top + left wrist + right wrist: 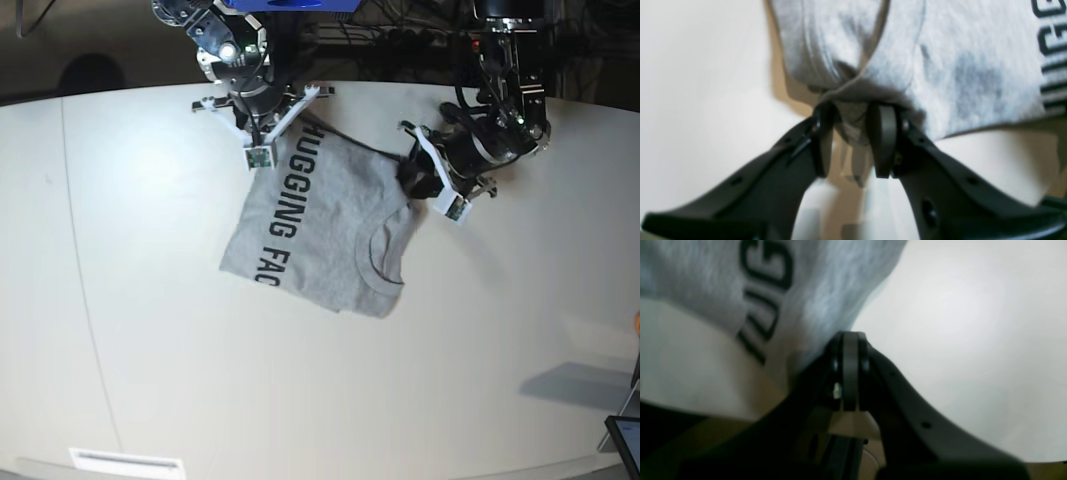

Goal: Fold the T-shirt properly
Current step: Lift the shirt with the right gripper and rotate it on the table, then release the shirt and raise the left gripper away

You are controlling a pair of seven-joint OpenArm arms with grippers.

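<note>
Above the table (150, 330), both grippers pinch the T-shirt (320, 225)

White table (300, 400) with a thin dark seam line running down its left part, a white label strip (127, 463) at its near left edge, dark cables (400, 40) behind its far edge, screen corner (627, 440) lower right.
</note>
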